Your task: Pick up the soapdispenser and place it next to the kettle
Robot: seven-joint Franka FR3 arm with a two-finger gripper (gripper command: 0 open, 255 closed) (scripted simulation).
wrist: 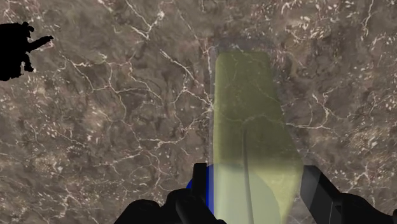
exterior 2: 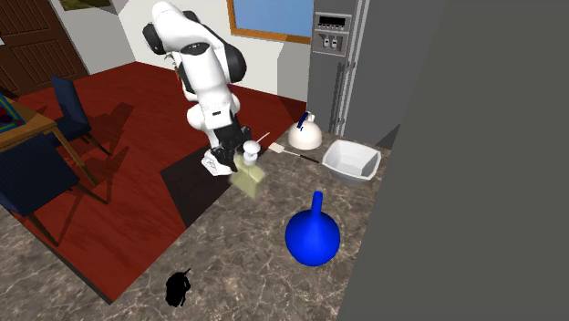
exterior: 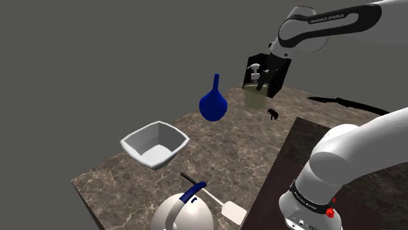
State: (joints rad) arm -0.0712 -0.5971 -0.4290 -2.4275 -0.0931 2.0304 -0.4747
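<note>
Hanging just off the marble counter (exterior: 118,186), by the look of it, the yellowish translucent soap dispenser (exterior: 255,98) is pinched between the black gripper's (exterior: 259,85) fingers (wrist: 200,191).

Step in hand: the carry. The kettle (exterior: 183,214) sits at 7 o'clock in the shoulder view, well apart.

The next move calls for a long traverse past the blue vase (exterior: 213,104) and the square white bowl (exterior: 155,144). Then an upright set-down, clear of the spatula (exterior: 225,208).

Bowl holds nothing. Dispenser's fill: cannot tell.

One each of dispenser (exterior: 255,97), kettle (exterior: 182,215), vase (exterior: 212,105), bowl (exterior: 137,147), spatula (exterior: 233,212), black figurine (exterior: 273,115)
</note>
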